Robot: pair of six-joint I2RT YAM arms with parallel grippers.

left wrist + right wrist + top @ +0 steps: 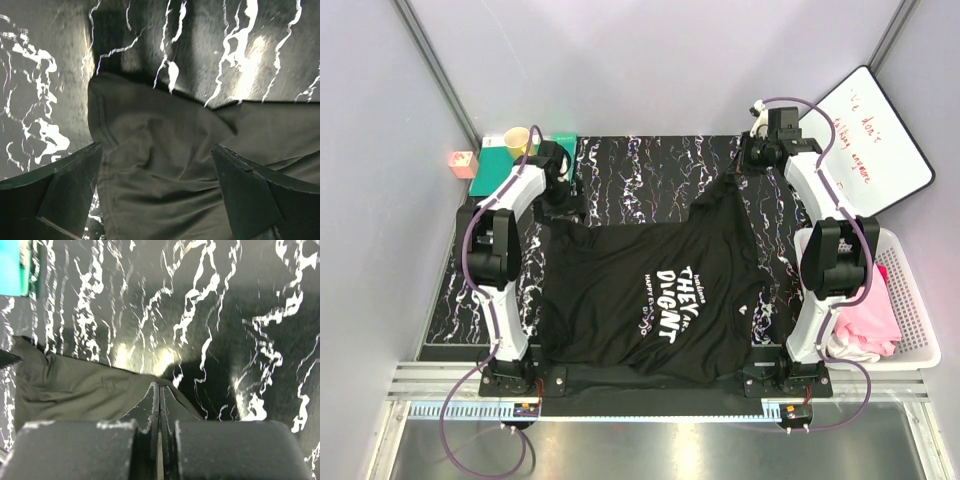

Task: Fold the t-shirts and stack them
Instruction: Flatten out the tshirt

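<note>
The large black t-shirt [650, 290] with slanted white lettering lies spread on the marbled tabletop [650, 165]. My right gripper [740, 172] is at the far right and is shut on the shirt's far right corner, which is pulled up into a peak. In the right wrist view the jaws [160, 390] are closed with black cloth [75, 385] around them. My left gripper [556, 190] is open over the shirt's far left corner. In the left wrist view its fingers [65, 185] stand wide apart with the cloth [160, 150] between them. Pink and white shirts [870, 315] lie in a basket.
A white basket [912, 300] stands at the table's right edge. A teal mat [495, 156], a yellow cup [518, 142] and a small pink box [463, 163] are at the far left corner. A whiteboard [875, 140] leans at the far right.
</note>
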